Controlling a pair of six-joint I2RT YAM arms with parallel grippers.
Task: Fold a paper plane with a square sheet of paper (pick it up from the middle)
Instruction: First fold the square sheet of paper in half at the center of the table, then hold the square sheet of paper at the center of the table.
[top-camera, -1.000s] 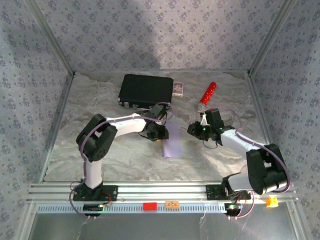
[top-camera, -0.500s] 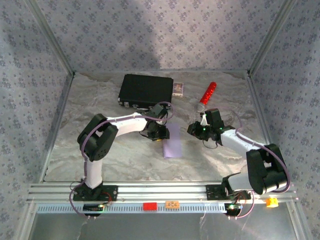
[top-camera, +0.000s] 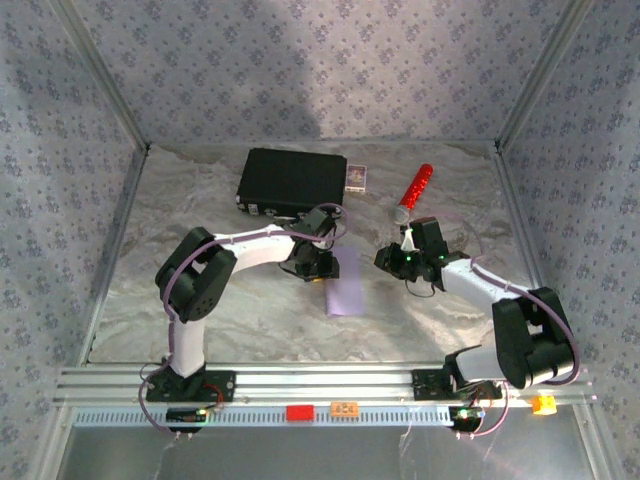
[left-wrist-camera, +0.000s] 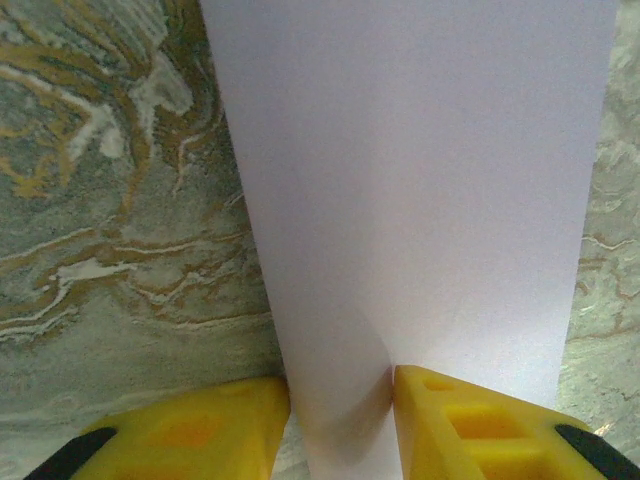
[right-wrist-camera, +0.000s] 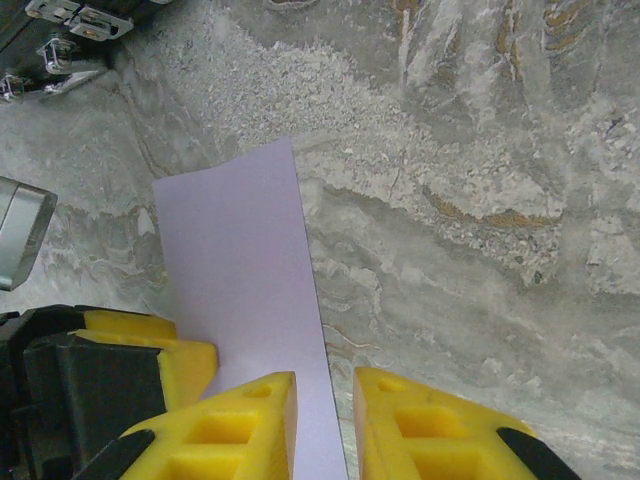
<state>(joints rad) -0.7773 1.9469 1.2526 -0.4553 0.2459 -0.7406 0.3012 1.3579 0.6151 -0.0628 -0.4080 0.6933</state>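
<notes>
Lilac paper (top-camera: 345, 286) lies on the marbled counter (top-camera: 200, 310) between the 2 arms, nearer than the black case (top-camera: 292, 180) and well apart from it. It shows as a narrow strip, longer than it is wide. From that I judge the 1st fold down the middle is done and the step in hand is setting that crease. No nose folds show, so the plane is at an early stage.

The left tool (left-wrist-camera: 340, 390) sits at the strip's left side. Its yellow fingers (left-wrist-camera: 200, 430) stand partway apart, with paper filling the gap and running away from them. A shaded buckle rises from the inner corner of 1 finger. Whether the fingers squeeze a raised ridge or merely rest on the sheet, I cannot tell. The right tool (right-wrist-camera: 325, 385) hovers just beside the strip's right edge. Its fingers are a narrow slit apart with nothing gripped, and the paper there lies flat.

Next, I judge, 1 tool must pin the strip while the other lifts a corner toward the crease. Paper this thin could slide or crumple if dragged, so light pressure matters.

Against the overhead view from 1 second ago, the paper and right arm sit where they were. The left arm's elbow has shifted only slightly.
</notes>
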